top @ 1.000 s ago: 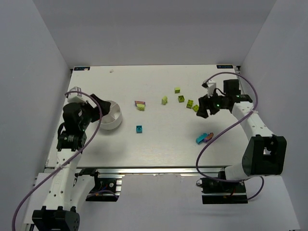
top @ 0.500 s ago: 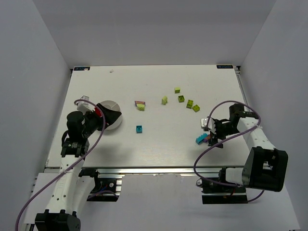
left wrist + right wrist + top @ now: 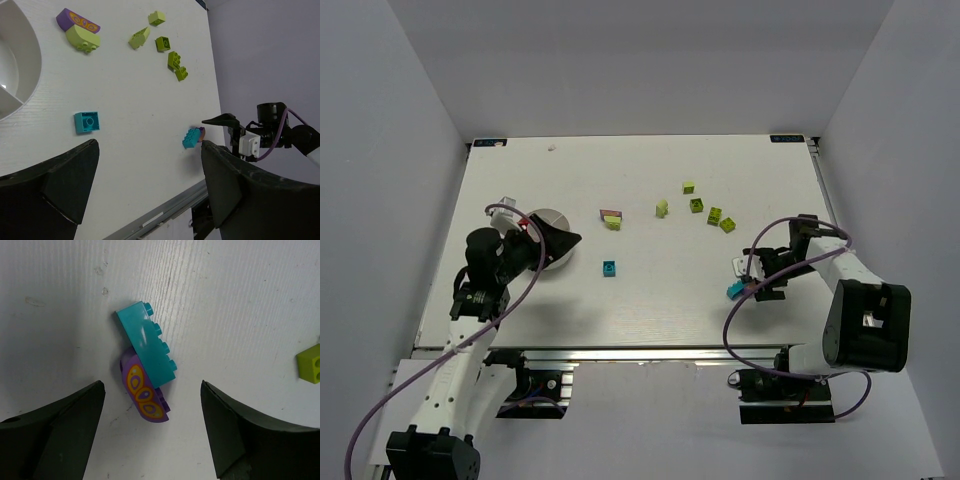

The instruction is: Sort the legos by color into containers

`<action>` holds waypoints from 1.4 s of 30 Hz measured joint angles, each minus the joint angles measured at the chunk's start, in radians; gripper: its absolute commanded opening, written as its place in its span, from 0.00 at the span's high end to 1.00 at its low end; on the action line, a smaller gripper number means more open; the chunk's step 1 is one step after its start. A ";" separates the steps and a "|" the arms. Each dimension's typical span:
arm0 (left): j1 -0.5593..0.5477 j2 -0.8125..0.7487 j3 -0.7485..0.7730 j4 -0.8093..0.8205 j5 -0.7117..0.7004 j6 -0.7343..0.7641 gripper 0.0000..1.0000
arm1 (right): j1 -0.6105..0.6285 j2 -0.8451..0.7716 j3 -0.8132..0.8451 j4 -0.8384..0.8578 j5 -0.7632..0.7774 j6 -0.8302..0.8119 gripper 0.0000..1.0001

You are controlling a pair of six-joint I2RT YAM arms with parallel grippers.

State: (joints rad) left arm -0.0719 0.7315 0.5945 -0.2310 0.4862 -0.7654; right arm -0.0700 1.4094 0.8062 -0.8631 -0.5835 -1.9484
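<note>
Each wrist shows yellow ovals on a purple brick point(image 3: 144, 395); left fingers point(image 3: 50, 185) and right fingers point(image 3: 55, 425) gape, empty.

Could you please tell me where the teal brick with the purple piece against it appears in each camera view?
Top external: the teal-and-purple pair lies right of centre, below the row of lime bricks.
Left wrist: right of centre, slightly low.
Right wrist: mid-picture, teal above purple.
Shared landmark: the open right gripper, right at the pair in every view.
</note>
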 measured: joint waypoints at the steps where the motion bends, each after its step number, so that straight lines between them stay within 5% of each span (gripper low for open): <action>1: -0.008 0.001 0.000 0.001 -0.002 -0.002 0.09 | 0.007 0.000 -0.004 0.013 0.008 0.000 0.20; 15: -0.163 0.077 0.005 0.039 -0.088 -0.022 0.09 | 0.040 0.064 -0.037 0.176 0.112 0.087 0.39; 21: -0.256 0.127 0.007 0.075 -0.142 -0.036 0.09 | 0.050 0.072 -0.037 0.192 0.129 0.103 0.66; 30: -0.305 0.152 0.011 0.104 -0.178 -0.047 0.09 | 0.060 0.070 -0.037 0.181 0.125 0.088 0.85; 35: -0.346 0.167 0.011 0.122 -0.185 -0.053 0.09 | 0.090 0.045 -0.037 0.116 0.102 0.084 0.90; 42: -0.457 0.240 0.014 0.185 -0.192 -0.066 0.13 | 0.283 -0.109 0.024 0.041 0.008 0.200 0.94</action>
State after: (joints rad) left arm -0.5293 0.9710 0.6086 -0.0463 0.2939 -0.8310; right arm 0.2134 1.2999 0.8299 -0.8223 -0.5758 -1.7489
